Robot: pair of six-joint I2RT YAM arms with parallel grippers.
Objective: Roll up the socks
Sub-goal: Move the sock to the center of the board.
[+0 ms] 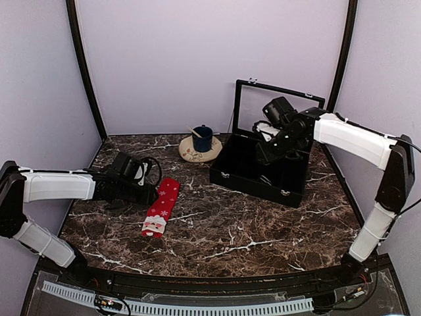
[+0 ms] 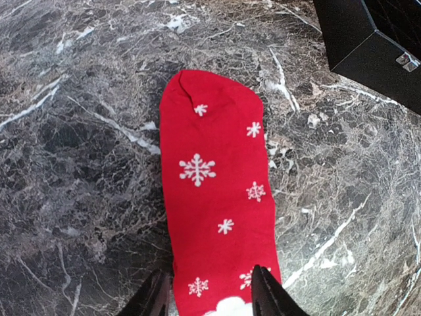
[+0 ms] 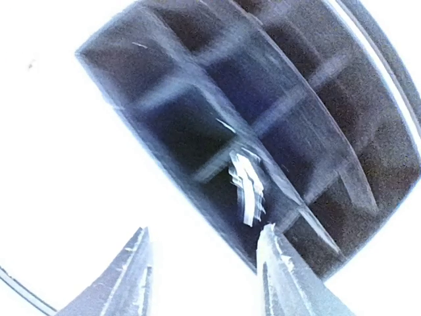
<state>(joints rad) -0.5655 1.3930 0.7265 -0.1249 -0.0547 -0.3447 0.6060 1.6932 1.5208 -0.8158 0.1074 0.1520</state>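
The red sock (image 1: pixel 161 207) with white snowflakes and a Santa face lies flat on the marble table, toe pointing away in the left wrist view (image 2: pixel 217 191). My left gripper (image 2: pixel 207 293) is open just above its Santa end, one finger at each side of the fabric. My right gripper (image 3: pixel 204 263) is open and empty above the black divided box (image 1: pixel 261 170). Thin white stripes (image 3: pixel 247 184) show in one dark compartment, probably the black sock, blurred.
The black box (image 2: pixel 368 46) has its lid (image 1: pixel 276 108) standing open at the back right. A dark blue mug (image 1: pixel 202 138) with a stick in it sits on a round coaster (image 1: pixel 197 153) behind the red sock.
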